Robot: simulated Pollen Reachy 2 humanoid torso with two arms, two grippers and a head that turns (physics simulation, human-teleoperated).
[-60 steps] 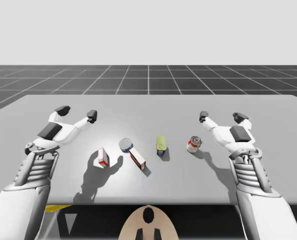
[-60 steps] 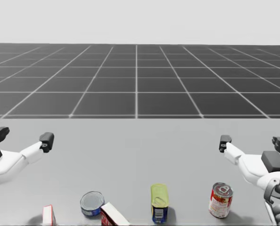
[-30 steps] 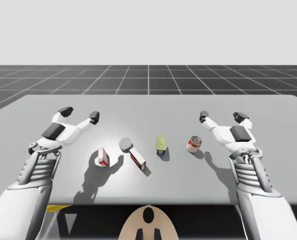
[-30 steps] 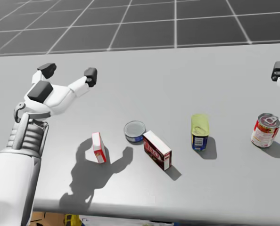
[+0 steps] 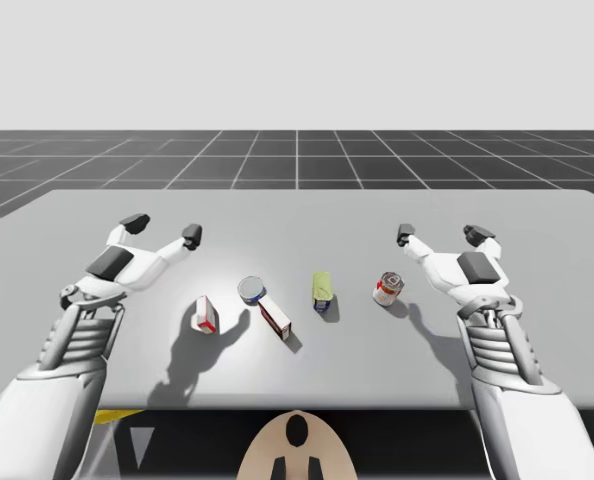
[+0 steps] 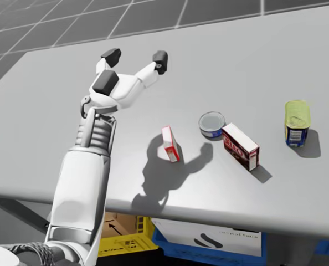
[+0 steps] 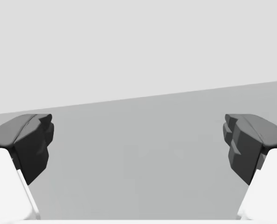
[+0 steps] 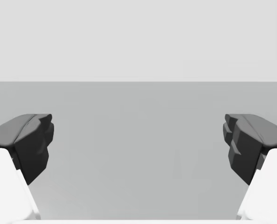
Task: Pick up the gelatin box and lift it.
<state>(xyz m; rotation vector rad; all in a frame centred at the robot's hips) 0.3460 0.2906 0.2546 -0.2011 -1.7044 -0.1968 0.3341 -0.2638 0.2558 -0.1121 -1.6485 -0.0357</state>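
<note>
Left tool [image 5: 163, 228] over bench [image 5: 537, 215], fingers spread wide, gripping nothing. Gelatin box [image 5: 206, 314] upright (small, red-and-white), back toward my torso from that tool, well apart. Right tool [image 5: 442, 234] also spread.

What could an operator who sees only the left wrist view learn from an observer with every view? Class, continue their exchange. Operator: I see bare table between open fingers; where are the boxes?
Observer: A small red and white box stands upright, nearer the torso than the left gripper.
Operator: Anything close to it?
Observer: A blue can and a longer red and white box sit just to its right, apart from it.
Operator: And the other arm?
Observer: The right gripper is open, beyond a red can.
</note>
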